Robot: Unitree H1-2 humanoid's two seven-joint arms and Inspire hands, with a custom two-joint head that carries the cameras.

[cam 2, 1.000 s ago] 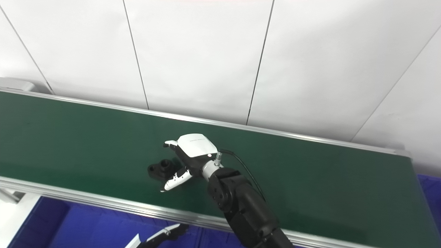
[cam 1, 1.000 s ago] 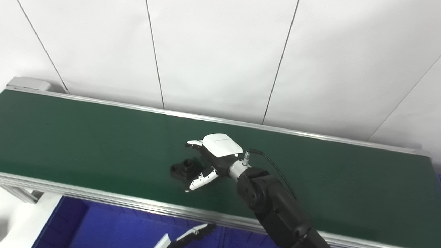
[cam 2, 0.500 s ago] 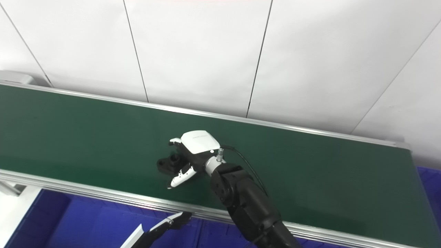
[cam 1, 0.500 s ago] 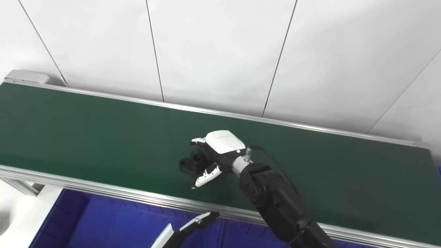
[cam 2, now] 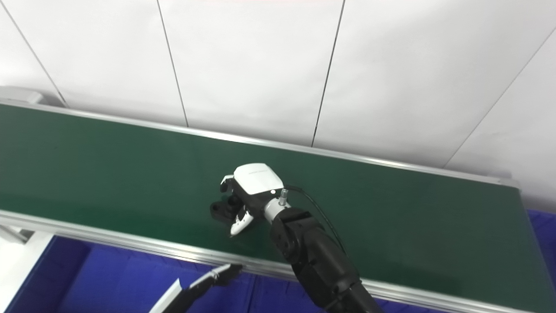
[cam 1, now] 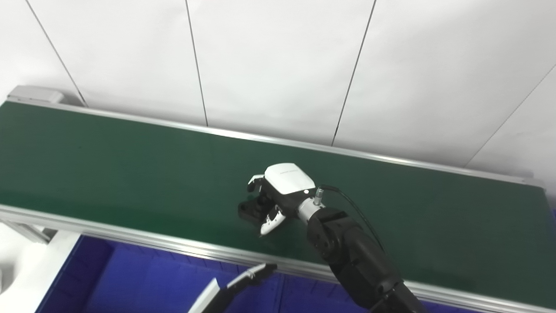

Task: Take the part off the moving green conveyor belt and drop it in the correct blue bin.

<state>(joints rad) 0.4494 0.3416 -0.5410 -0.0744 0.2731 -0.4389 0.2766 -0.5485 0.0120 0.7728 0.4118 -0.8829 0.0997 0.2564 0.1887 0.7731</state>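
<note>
A small black part lies on the green conveyor belt, near its front edge. My right hand rests on the belt around the part, fingers curled over its far side and thumb against its near side. The part also shows in the right eye view, half hidden by the hand. My left hand hangs below the belt's front rail over a blue bin, fingers straight, holding nothing.
The belt's aluminium front rail runs between the belt and the blue bin below it. A second blue bin's corner shows past the belt's right end. A white panelled wall stands behind the belt.
The black part has travelled right along the belt into my right hand. The hand's fingers and thumb have curled in around it. The left hand has shifted a little to the right.
</note>
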